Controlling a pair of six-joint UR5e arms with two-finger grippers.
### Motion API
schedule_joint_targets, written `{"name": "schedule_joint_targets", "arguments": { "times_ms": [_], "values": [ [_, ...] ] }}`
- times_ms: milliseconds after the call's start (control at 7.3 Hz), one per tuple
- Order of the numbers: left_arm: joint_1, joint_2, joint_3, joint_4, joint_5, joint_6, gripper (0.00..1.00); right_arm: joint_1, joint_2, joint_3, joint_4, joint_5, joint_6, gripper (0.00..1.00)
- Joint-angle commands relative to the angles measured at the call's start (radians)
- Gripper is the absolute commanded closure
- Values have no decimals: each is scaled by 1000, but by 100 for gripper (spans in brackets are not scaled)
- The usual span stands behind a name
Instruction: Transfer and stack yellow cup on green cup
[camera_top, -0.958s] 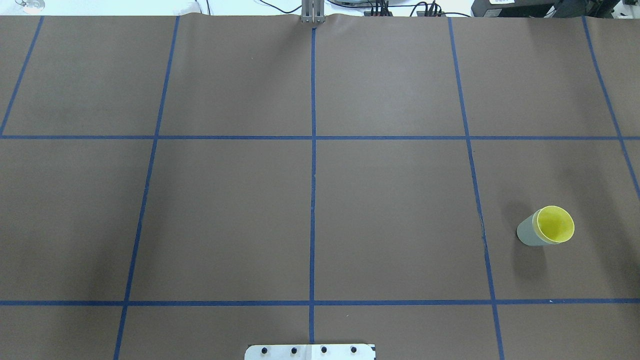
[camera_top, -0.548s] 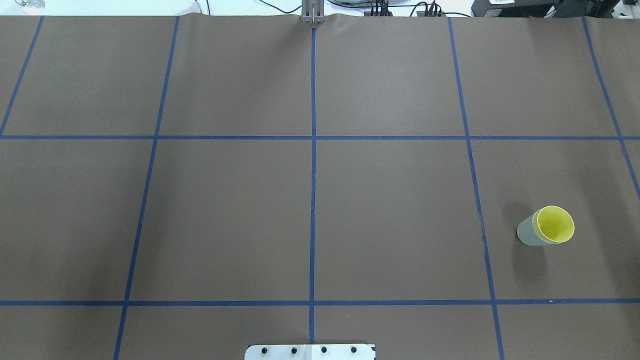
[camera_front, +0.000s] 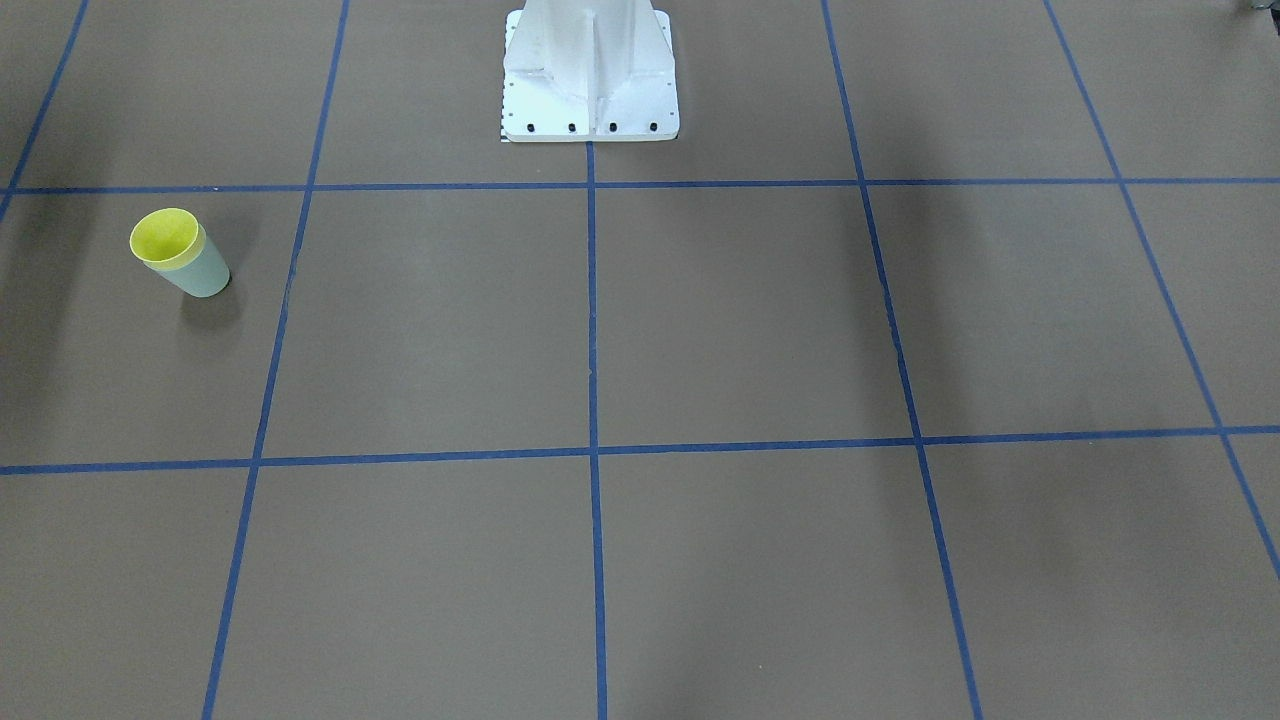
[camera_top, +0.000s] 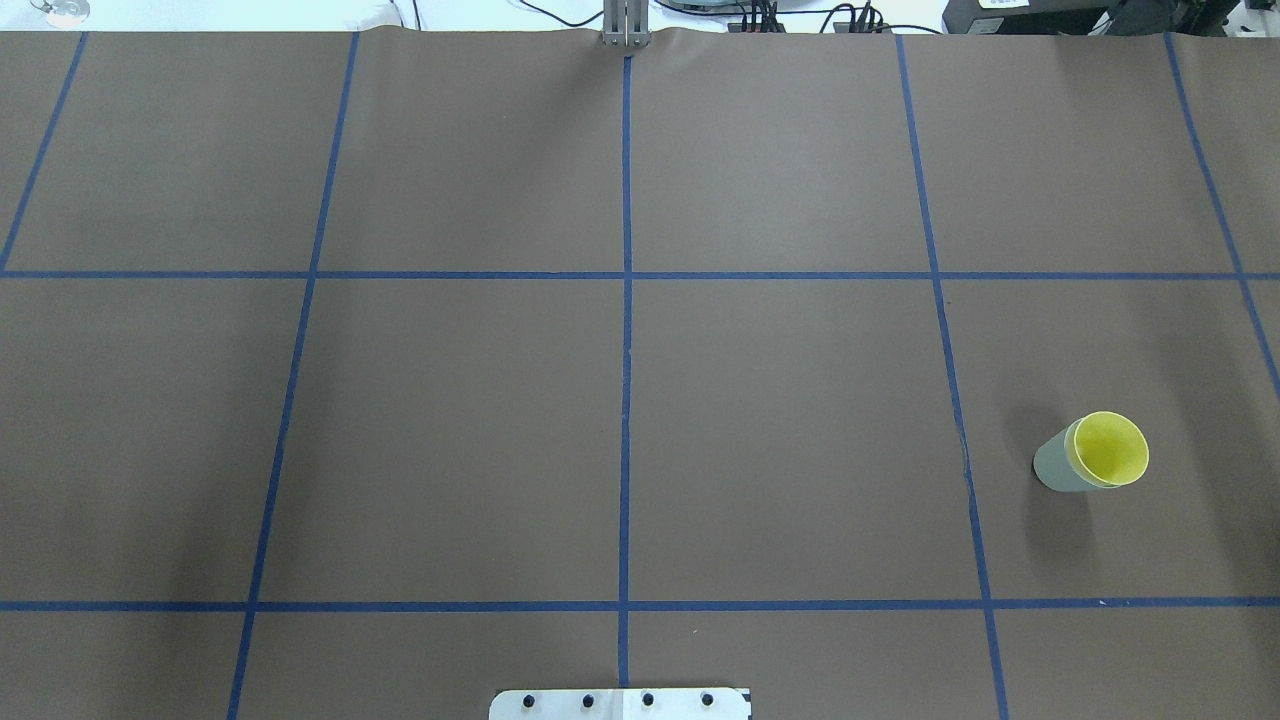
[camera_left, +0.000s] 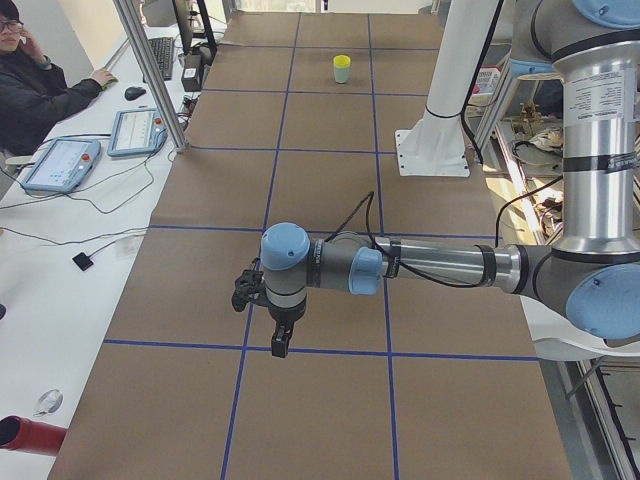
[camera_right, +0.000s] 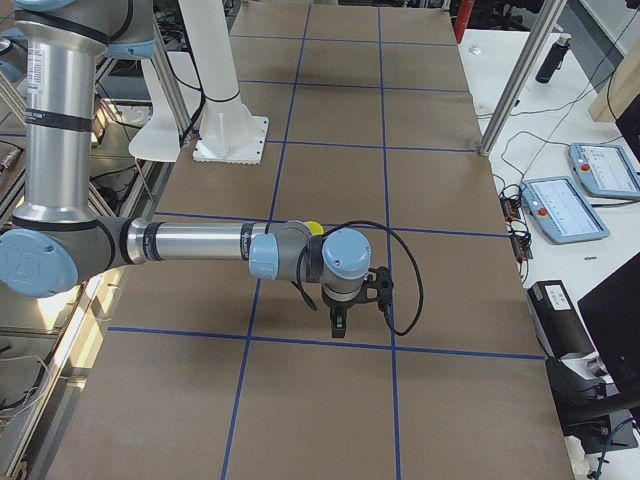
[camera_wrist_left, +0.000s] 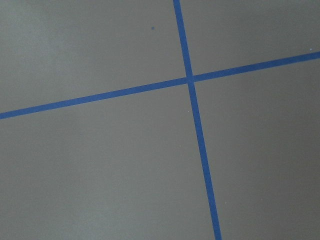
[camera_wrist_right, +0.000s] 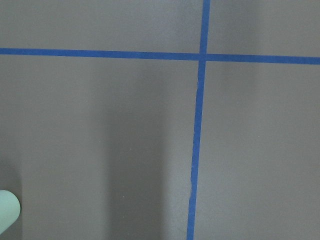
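The yellow cup (camera_top: 1110, 447) sits nested inside the green cup (camera_top: 1050, 472), upright on the tabletop (camera_top: 780, 430). I cannot tell whether the left gripper (camera_left: 279, 343) or the right gripper (camera_right: 338, 322) is open or closed.

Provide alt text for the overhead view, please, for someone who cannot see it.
A yellow cup sits nested inside a green cup, standing at the right of a brown table marked with a blue tape grid. A white base plate shows at bottom centre.

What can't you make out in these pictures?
- Left pincer: open or shut unclear; seen only in the left side view.
- Right pincer: same, right side view only.
- Yellow cup: right side view, mostly behind the right arm.
- Green cup: right wrist view, cut by the edge.
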Motion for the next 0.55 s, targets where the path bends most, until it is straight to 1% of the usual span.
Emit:
{"name": "schedule_joint_targets", "arguments": {
  "times_ms": [0, 411],
  "values": [
    [2, 44, 0, -90, 0, -51, 0, 9, -2, 0, 1, -4, -1, 0],
    [3, 43, -1, -92, 0, -51, 0, 9, -8, -2, 1, -5, -1, 0]
  ]
}}
